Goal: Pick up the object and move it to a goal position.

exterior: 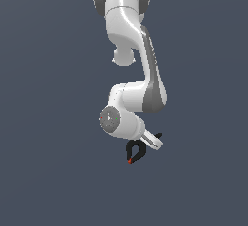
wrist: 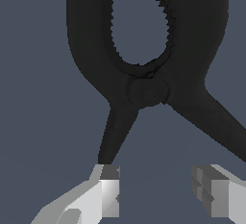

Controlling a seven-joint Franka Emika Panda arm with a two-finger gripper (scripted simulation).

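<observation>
While the arm (exterior: 145, 84) is folding down over the grey bench (exterior: 43, 171), the claw (exterior: 151, 140) is sitting at the low end of the wrist, right against the object, a small black spring clamp (exterior: 135, 151). In the exterior view the clamp is lying just below the claw and toward that view's left, with its red jaw tip (exterior: 130, 161) pointing away from the arm. Whether the clamp is resting on the bench or hanging clear of it cannot be told from these renders.

In the wrist view the clamp (wrist: 144, 74) is filling most of the frame: its toothed jaw loop is arching away from the camera, its pivot is sitting near the middle, and its two thin handles are splaying back toward the claw. The two pale fingers (wrist: 108, 194) are standing well apart. One handle is running down onto the tip of one finger and seems to be touching it; the other handle is passing off the frame edge above the second finger, with a gap showing. The claw is therefore standing open and is not clamping anything.

The approach from the handle end looks deliberate, since the handles are the thinnest parts, though they are splaying at least as wide as the fingers. Judging from this, the grasp is not yet made and the carry to the goal is not yet begun.
</observation>
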